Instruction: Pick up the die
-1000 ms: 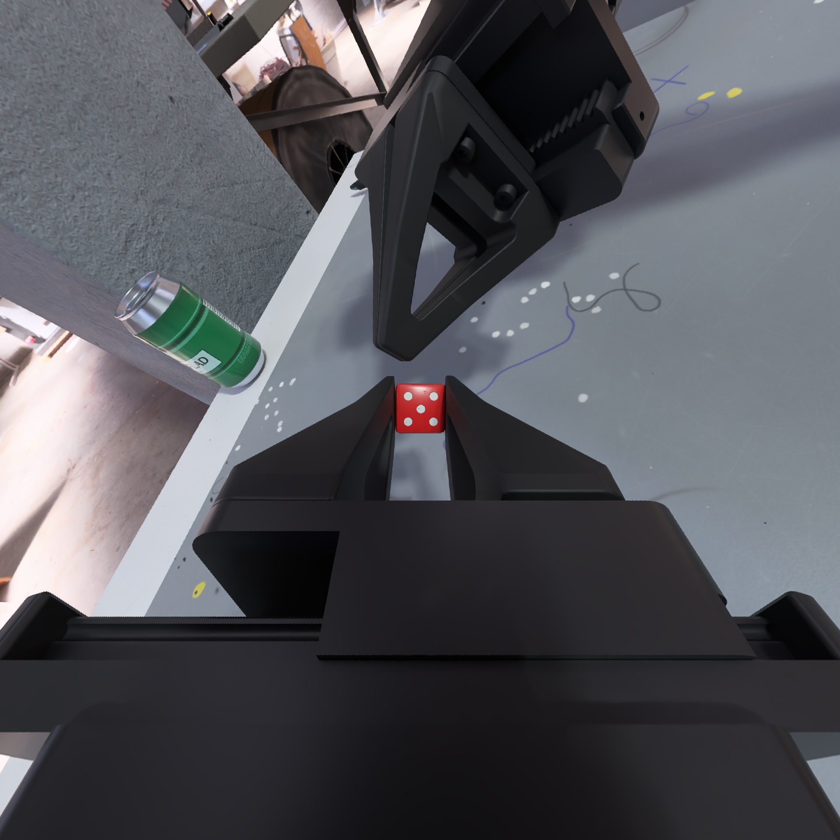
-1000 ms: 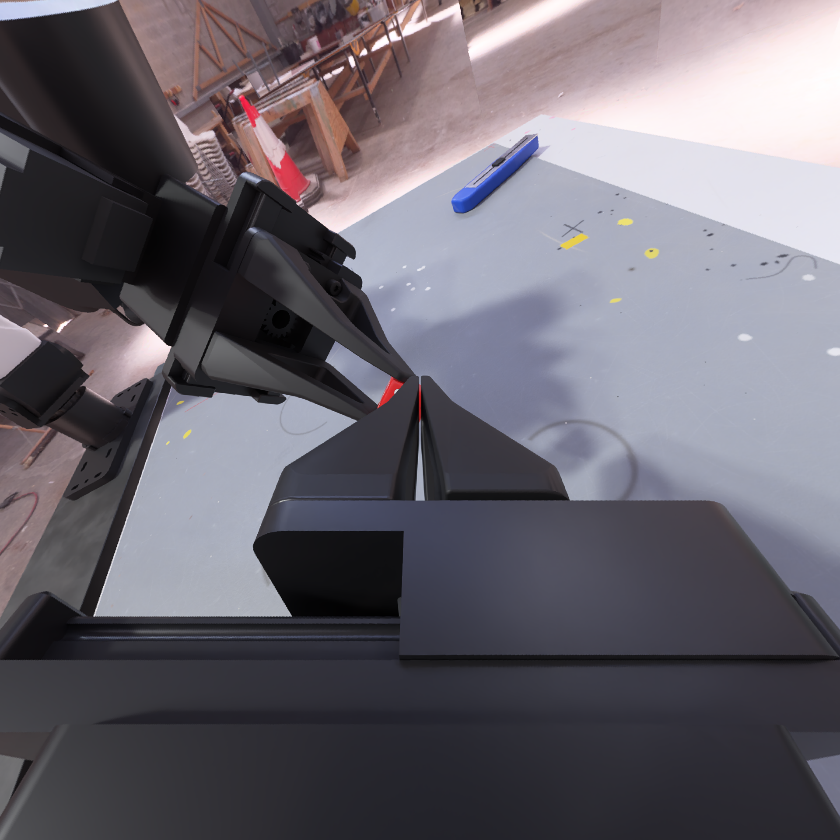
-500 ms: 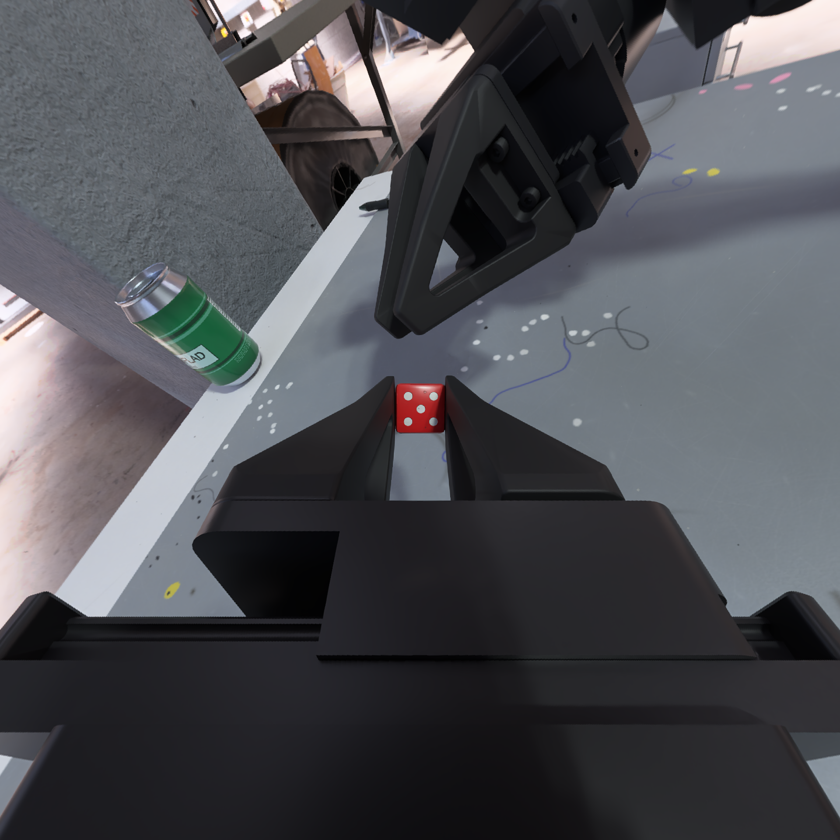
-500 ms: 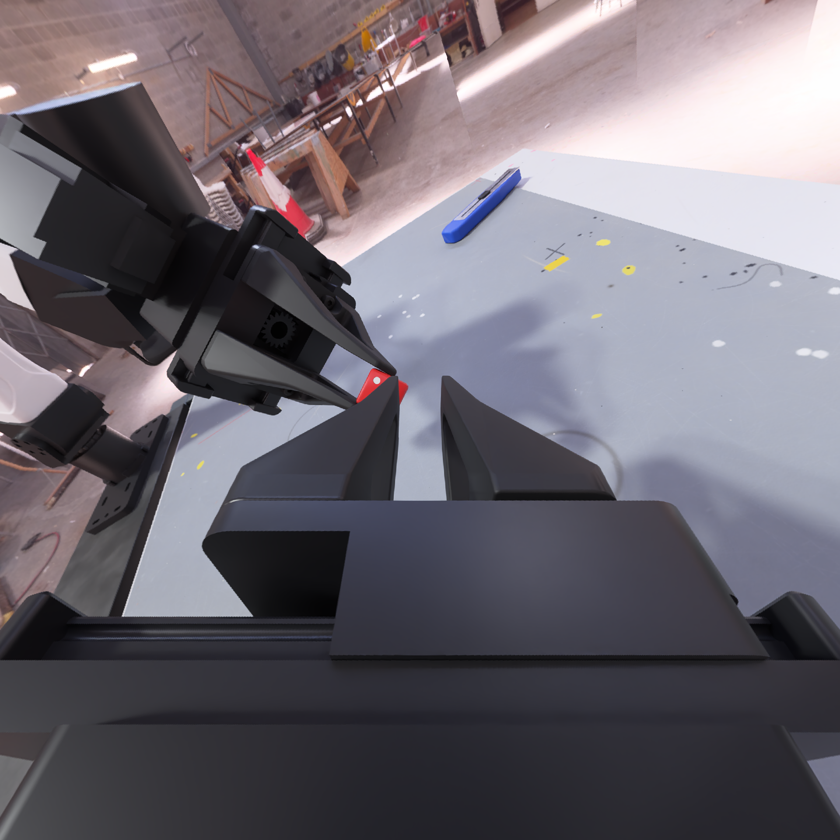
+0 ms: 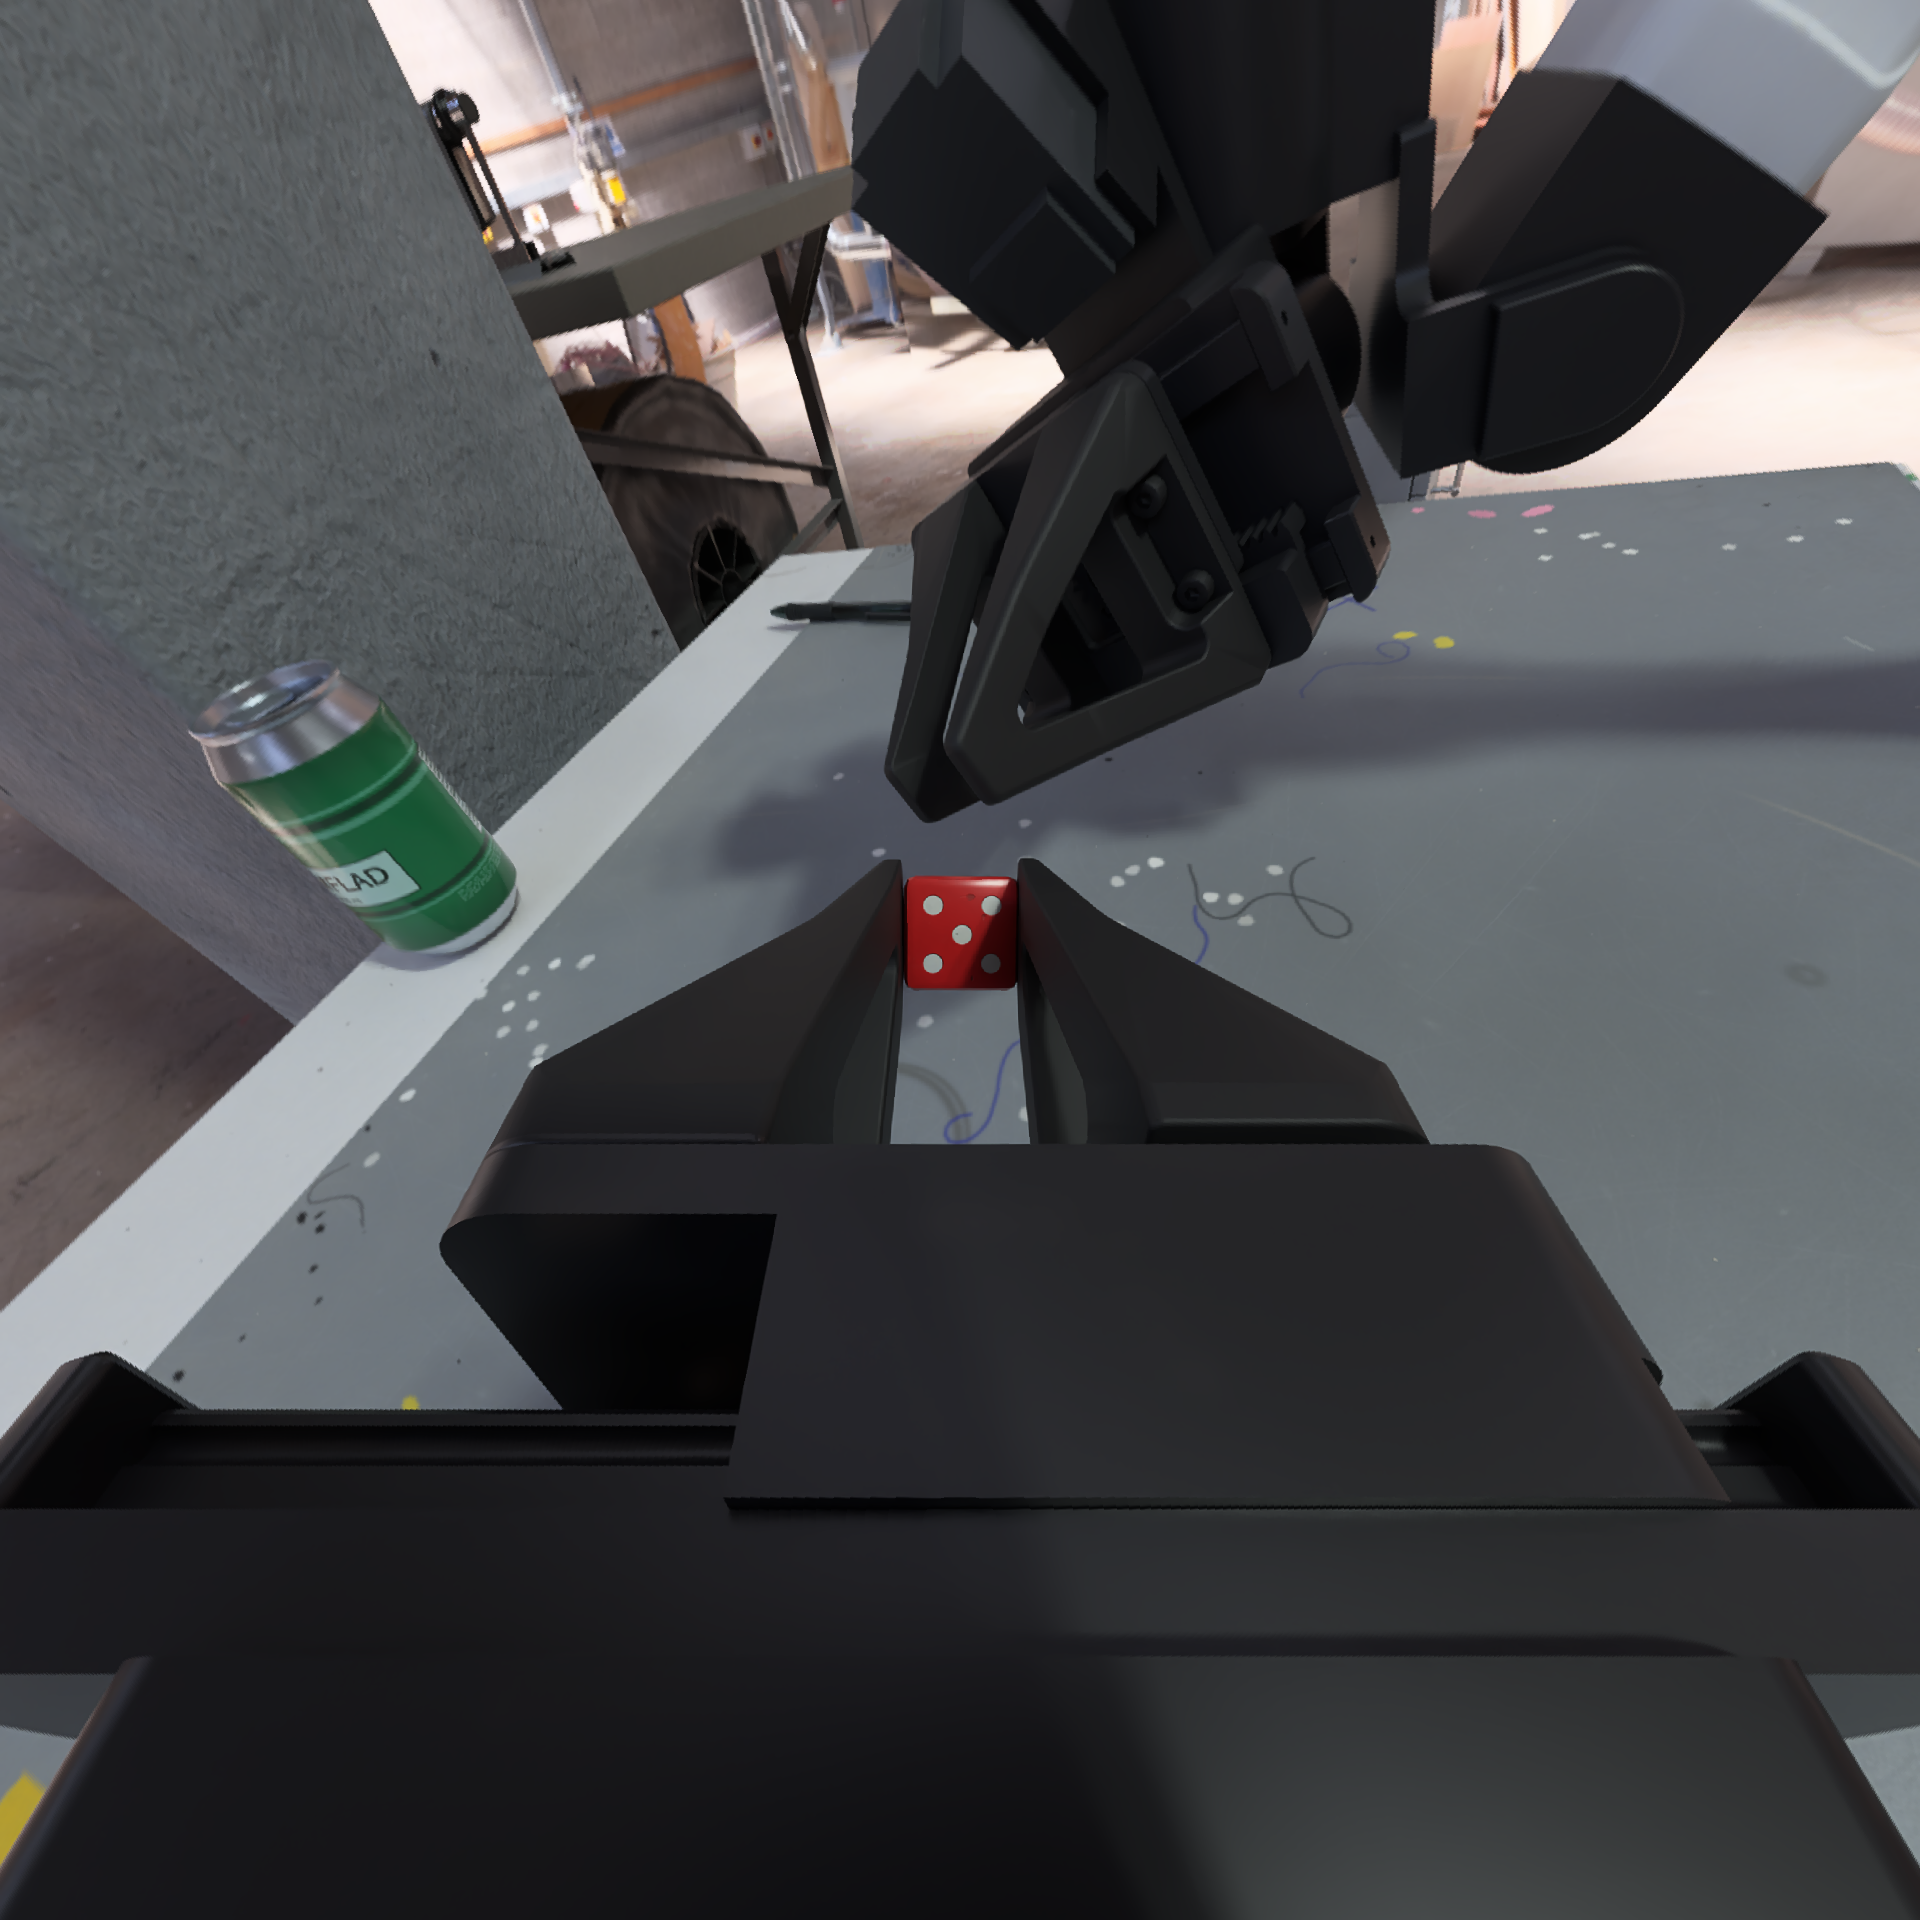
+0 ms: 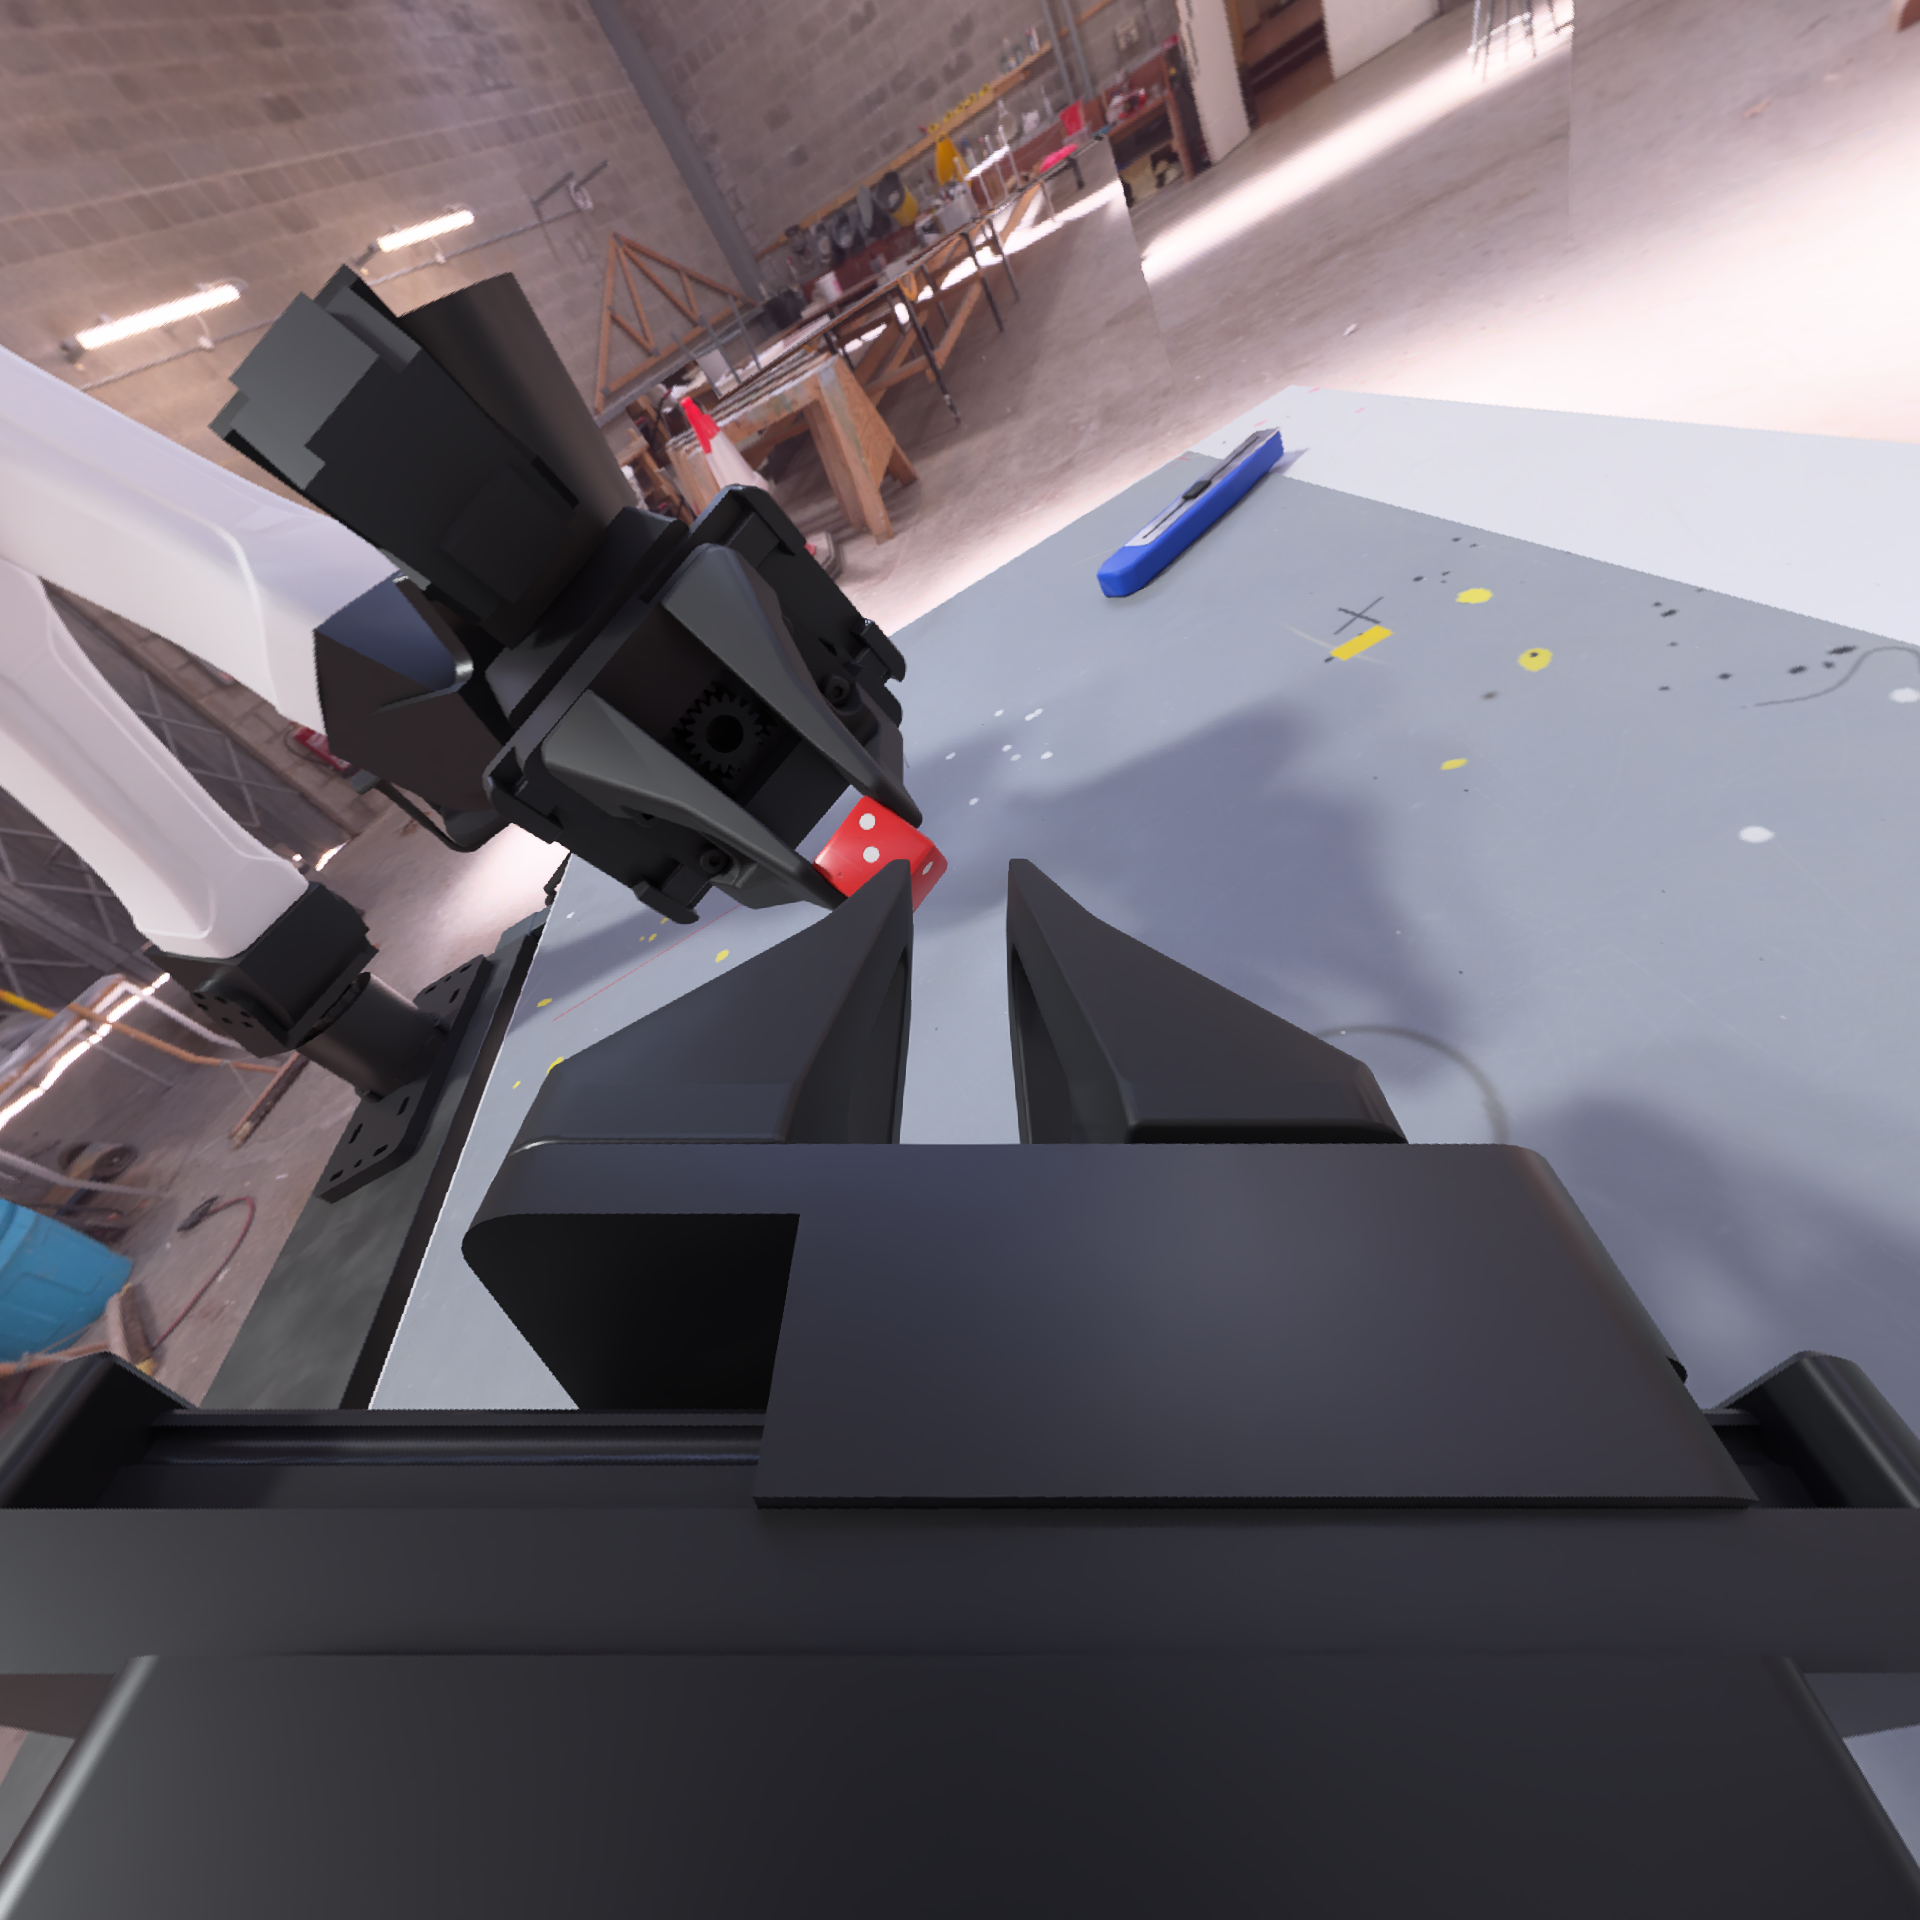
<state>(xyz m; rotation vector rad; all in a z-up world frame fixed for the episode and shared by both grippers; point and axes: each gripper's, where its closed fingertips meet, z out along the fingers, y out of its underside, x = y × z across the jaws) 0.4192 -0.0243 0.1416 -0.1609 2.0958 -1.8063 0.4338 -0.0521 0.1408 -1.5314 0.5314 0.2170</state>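
Observation:
A red die (image 5: pixel 960 935) with white pips sits clamped between the tips of my left gripper (image 5: pixel 960 902), held above the grey table (image 5: pixel 1558 987). In the right wrist view the die (image 6: pixel 871 844) shows in the left gripper (image 6: pixel 847 847), partly hidden behind my own left fingertip. My right gripper (image 6: pixel 960 878) is open and empty, with a gap between its fingers. In the left wrist view the right gripper (image 5: pixel 935 795) hangs just beyond and above the die, apart from it.
A green can (image 5: pixel 364 816) stands on the table's white left edge. A black pen (image 5: pixel 842 611) lies at the far edge. A blue utility knife (image 6: pixel 1195 514) lies near the far corner in the right wrist view. A grey wall (image 5: pixel 260 312) rises at the left.
My right gripper opened and drew back and up. My left gripper kept its hold on the die and held it above the table.

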